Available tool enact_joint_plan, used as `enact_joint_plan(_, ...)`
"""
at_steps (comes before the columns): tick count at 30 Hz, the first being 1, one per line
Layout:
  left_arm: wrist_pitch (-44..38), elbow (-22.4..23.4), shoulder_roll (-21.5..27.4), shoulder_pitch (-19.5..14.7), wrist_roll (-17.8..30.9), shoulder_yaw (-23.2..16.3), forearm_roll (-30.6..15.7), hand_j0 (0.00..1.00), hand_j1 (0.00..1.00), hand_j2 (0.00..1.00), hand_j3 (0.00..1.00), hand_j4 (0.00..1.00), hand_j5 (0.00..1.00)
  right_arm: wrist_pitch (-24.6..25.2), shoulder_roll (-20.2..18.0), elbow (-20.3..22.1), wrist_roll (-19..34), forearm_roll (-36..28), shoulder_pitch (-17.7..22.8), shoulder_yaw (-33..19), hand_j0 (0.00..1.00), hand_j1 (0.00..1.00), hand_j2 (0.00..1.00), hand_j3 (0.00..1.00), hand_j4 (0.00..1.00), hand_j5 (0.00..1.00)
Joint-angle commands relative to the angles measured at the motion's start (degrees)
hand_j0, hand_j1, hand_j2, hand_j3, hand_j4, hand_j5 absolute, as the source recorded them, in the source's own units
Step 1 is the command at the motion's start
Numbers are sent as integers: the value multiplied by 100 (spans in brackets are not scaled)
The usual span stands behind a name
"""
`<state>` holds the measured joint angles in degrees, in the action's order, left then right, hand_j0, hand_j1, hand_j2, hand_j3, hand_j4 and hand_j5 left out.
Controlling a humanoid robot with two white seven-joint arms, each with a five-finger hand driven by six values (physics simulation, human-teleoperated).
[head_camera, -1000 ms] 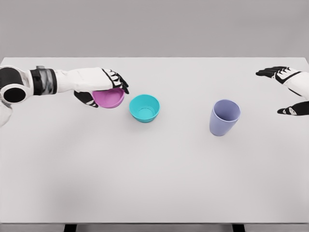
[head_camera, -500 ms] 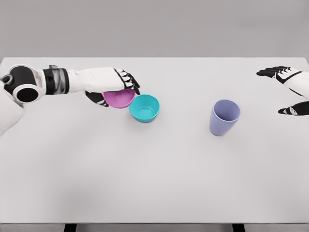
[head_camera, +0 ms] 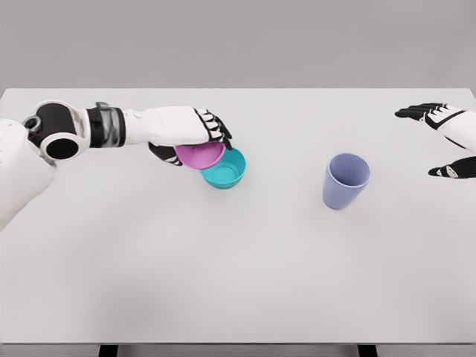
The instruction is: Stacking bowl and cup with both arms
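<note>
Standing upright on the smooth white counter [head_camera: 238,282], a lavender plastic tumbler-shaped cup [head_camera: 346,181], left hand [head_camera: 190,132] fingers clamped on a glossy pink bowl [head_camera: 199,155] overlapping the round teal bowl's [head_camera: 227,170] rim, right hand [head_camera: 446,141] far right, fingers spread, empty.

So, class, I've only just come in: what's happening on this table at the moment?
The robot's left hand grips a pink bowl and holds it partly over the rim of a teal bowl, which sits on the white table. The pink bowl is not yet nested inside. A purple cup stands upright on its own further right, untouched. The right hand hangs open near the table's right edge, holding nothing.
</note>
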<state>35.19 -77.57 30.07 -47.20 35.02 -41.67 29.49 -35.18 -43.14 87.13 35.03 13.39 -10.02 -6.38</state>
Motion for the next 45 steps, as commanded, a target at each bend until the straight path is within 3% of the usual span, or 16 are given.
enact_joint_plan(1, -19, -30, -36, 0, -2, -7, -14, 68, 68, 68, 68, 68, 68, 18, -88, -3, -3, -64, 9, 5, 100, 100, 100, 100, 100, 100)
enact_joint_plan(4, -19, -109, -36, 9, -2, -34, -14, 68, 68, 68, 68, 68, 68, 18, -642, -609, -3, -284, 26, -4, 100, 100, 100, 100, 100, 100)
enact_joint_plan(6, -19, -127, -62, 9, -2, -51, -14, 68, 68, 68, 68, 68, 68, 18, -835, -672, -3, -275, 35, 5, 100, 100, 100, 100, 100, 100)
enact_joint_plan(8, -19, -153, -115, 9, -2, -51, 48, 68, 68, 68, 68, 68, 68, 18, -1389, -311, -3, -267, 79, 5, 100, 100, 100, 100, 100, 100)
enact_joint_plan(11, -19, -215, -115, 18, -2, -51, 57, 68, 68, 68, 68, 68, 68, 18, -1662, 181, -3, -196, 9, 312, 100, 100, 100, 100, 100, 100)
enact_joint_plan(16, -19, -224, -124, 35, -2, -51, 57, 72, 72, 72, 72, 72, 72, 18, -1662, 1148, -3, 67, 0, 497, 100, 100, 100, 100, 100, 100)
enact_joint_plan(18, -19, -224, -168, 44, -2, -51, 109, 73, 73, 73, 73, 73, 73, 18, -1662, 1183, -3, 278, -17, 752, 100, 100, 100, 100, 100, 100)
enact_joint_plan(23, -19, -224, -221, 53, -2, -51, 144, 74, 74, 74, 74, 74, 74, 18, -1574, 1201, -3, 384, -140, 805, 100, 100, 100, 100, 100, 100)
enact_joint_plan(27, -19, -224, -230, 62, -2, -60, 153, 81, 81, 81, 81, 81, 81, 18, -1381, 1201, -3, 393, -387, 1235, 100, 100, 100, 100, 100, 100)
enact_joint_plan(36, -19, -224, -379, 79, -2, -60, 355, 81, 81, 81, 81, 81, 81, 18, -1284, 1333, -3, 393, -448, 1306, 100, 100, 100, 100, 100, 100)
enact_joint_plan(43, -19, -224, -379, 105, -2, -60, 347, 89, 89, 89, 89, 89, 89, 18, -1196, 1333, -3, 393, -545, 1411, 100, 100, 100, 100, 100, 100)
enact_joint_plan(45, -19, -224, -379, 114, -2, -60, 347, 90, 90, 90, 90, 90, 90, 18, -1196, 1333, -3, 700, -606, 1429, 100, 100, 100, 100, 100, 100)
